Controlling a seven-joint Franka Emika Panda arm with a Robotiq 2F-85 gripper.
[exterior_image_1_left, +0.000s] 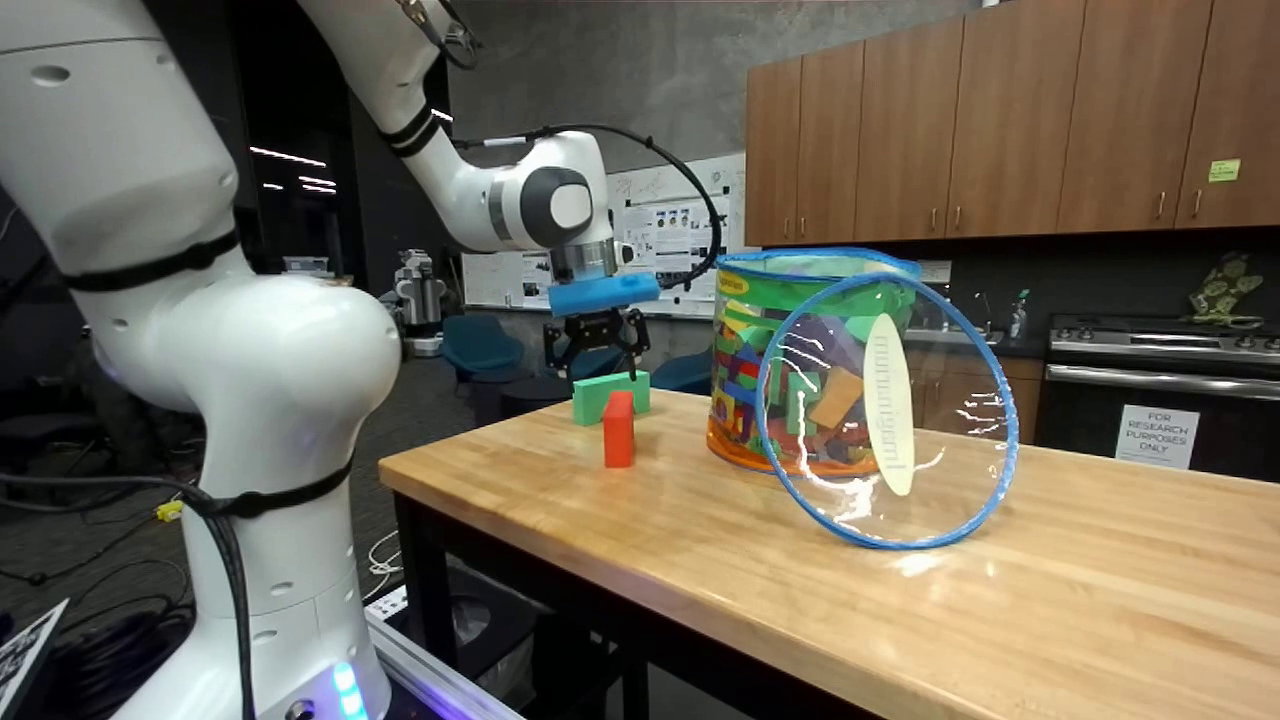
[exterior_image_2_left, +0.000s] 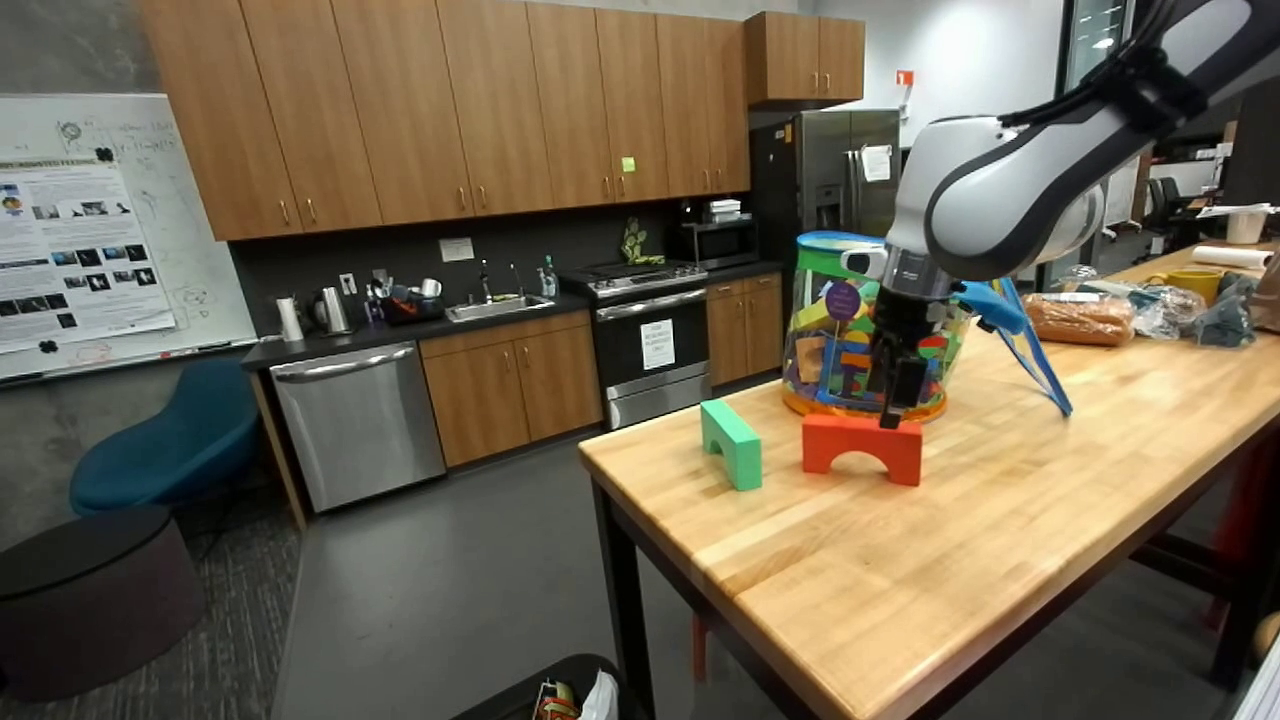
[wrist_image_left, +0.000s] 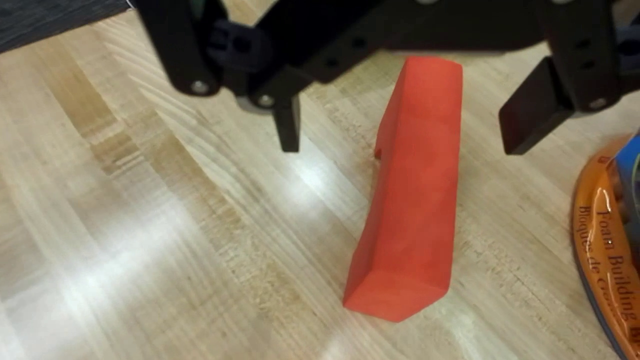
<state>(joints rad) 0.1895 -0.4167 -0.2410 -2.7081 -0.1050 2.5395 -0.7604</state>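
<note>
Your end effector (wrist_image_left: 404, 142) is spread wide and holds nothing; in the wrist view you see one finger to each side of the red arch block (exterior_image_2_left: 862, 436), with wood showing in both gaps. The block stands on the worktop (exterior_image_1_left: 700, 540), its cutout facing down, below the end effector. How the fingertips sit in height against its top face you cannot tell from these angles. Off one end of it you have a green arch block (exterior_image_2_left: 733, 442), also standing cutout-down and apart from the red one. Near the red block, along one long side, is a clear drum (exterior_image_1_left: 770, 296) filled with coloured blocks (exterior_image_2_left: 855, 360); its orange base (wrist_image_left: 610, 250), printed "Foam Building", shows at the right of the wrist view. A round clear lid (exterior_image_1_left: 890, 405) with a blue edge tilts beside the drum, its lower edge down at the worktop. Farther along in an exterior view you find a plastic-wrapped loaf (exterior_image_2_left: 1080, 318) and a yellow mug (exterior_image_2_left: 1190, 285).
</note>
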